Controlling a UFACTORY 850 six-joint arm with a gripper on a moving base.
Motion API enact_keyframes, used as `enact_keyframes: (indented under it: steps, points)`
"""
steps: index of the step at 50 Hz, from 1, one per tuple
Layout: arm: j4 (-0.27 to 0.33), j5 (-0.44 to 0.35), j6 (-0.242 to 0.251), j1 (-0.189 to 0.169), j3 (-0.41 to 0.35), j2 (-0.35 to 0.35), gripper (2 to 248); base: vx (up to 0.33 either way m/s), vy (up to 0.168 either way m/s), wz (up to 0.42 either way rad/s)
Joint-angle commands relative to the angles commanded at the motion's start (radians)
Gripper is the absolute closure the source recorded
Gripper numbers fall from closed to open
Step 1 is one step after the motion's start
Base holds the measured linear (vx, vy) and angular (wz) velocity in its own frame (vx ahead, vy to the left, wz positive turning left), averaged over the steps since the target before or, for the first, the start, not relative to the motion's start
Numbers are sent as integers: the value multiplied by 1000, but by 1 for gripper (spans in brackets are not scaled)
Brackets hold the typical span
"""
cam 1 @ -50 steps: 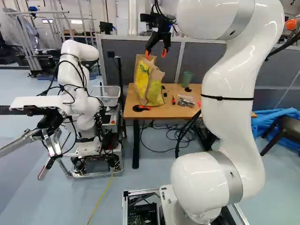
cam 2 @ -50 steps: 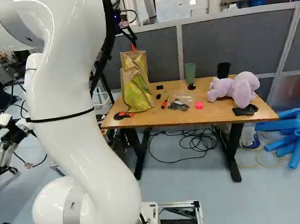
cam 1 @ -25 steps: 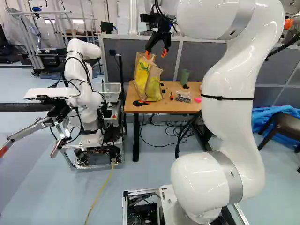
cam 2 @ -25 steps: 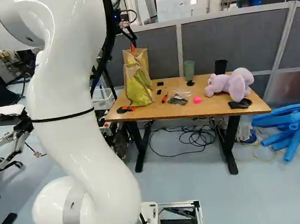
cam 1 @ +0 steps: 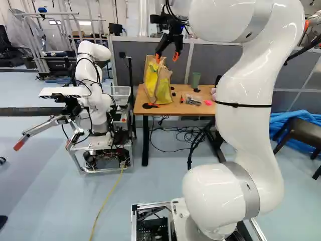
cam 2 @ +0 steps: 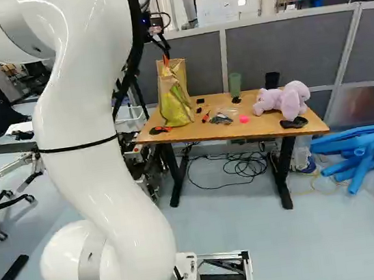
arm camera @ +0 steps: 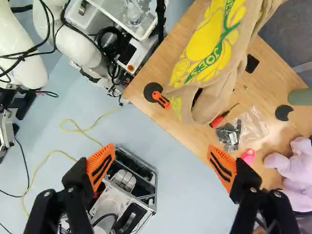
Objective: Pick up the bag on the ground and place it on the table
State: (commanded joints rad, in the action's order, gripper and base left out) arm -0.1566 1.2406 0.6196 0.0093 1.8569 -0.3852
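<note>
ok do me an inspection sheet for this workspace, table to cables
Surface: wooden table, bag at one end
Job's things: tan and yellow bag, upright on the table, not on the ground
Clutter: plush toy, green cup, red screwdriver, clear packet, orange-handled tool
Gripper: open, nothing between its fingers
Cables: black tangle under the table; yellow cable across the floor
Surroundings: another robot, blue tubes, grey partition

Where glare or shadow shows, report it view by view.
Left base view: bright highlights on my white arm, soft shadow on the floor at the left; right base view: glare streaks down the same arm; wrist view: small glints on the clear plastic packet.
</note>
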Motion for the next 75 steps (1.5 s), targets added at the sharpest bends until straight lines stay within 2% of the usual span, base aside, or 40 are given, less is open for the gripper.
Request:
enact_keyframes:
  steps: [20,44,75]
  points:
    - [0,0,0,0,0,0,3,-133,-3,5]
    - [1,-10,-3,0,-9,3,3,1,0,0]
    - [8,-112,-33,0,-94,35,3,0,0,0]
